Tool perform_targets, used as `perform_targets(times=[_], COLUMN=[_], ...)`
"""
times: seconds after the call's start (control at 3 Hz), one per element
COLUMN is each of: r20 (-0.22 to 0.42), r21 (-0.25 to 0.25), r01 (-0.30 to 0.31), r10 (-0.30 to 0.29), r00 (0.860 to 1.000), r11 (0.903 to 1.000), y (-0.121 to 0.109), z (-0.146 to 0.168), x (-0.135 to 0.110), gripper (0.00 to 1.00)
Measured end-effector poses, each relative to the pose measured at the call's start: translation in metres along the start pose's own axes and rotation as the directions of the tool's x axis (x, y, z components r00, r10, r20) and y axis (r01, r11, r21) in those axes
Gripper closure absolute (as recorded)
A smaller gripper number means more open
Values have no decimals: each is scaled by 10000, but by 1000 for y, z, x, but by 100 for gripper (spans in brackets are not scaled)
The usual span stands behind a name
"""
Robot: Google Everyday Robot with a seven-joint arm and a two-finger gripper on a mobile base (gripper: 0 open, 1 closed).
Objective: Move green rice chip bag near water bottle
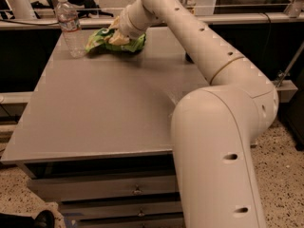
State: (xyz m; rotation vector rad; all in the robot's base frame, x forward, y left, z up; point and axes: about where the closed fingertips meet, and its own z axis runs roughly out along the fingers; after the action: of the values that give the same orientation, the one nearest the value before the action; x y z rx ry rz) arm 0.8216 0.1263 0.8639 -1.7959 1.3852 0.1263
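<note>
The green rice chip bag (97,42) lies crumpled on the grey table (104,108) near its far edge. The water bottle (69,26) stands upright just left of the bag, close to its left end. My gripper (117,36) is down on the middle of the bag, reaching in from the right, and covers part of it. The arm (199,46) stretches from the lower right across the table's right side.
A small dark object (188,57) sits on the table's far right, mostly hidden behind the arm. A rail and dark shelving run behind the table's far edge. Drawers (109,189) are under the table front. The floor is speckled.
</note>
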Motion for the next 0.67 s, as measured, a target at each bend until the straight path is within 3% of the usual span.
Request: perform_targets(times=[0.67], r20=[76], r21=[-95], r01=[-17], r10=[18], r00=[10000], r11=[10000], y=[2], z=[2], x=[-2], gripper=[14])
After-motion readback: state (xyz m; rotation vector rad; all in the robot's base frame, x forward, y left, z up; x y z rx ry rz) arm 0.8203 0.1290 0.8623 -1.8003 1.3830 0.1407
